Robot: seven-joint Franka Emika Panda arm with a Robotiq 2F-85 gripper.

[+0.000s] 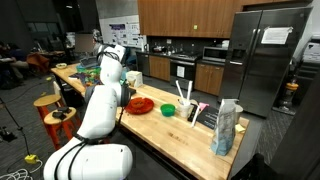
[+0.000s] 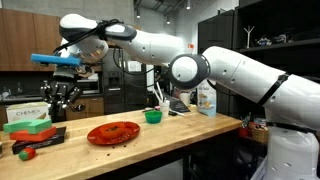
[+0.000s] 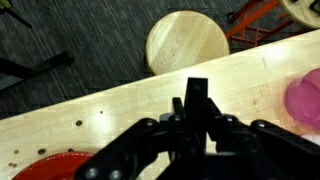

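Pincer (image 2: 62, 105) hangs above the counter (image 2: 190, 135), towards its end in an exterior view, not touching the wood. In the wrist view the fingers (image 3: 197, 92) sit nearly closed, not touching each other. A dark thing shows between them.

Red plate (image 2: 113, 132) lies flat on the counter, near the front edge in an exterior view and just beside the spot under the pincer. The wrist view catches only its rim (image 3: 45, 170).

Green bowl (image 2: 153, 116) stands further along, beyond the plate and apart from it. A green block (image 2: 32, 127) rests on a red block on a dark box at the counter's end, with a small red item (image 2: 27, 152) by the near corner.

A tall bag (image 1: 226, 128) stands upright near the opposite end. A round wooden stool (image 3: 187, 45) sits on the floor past the counter's long edge. A blurred pink object (image 3: 305, 100) is on the wood; I cannot tell what it is.
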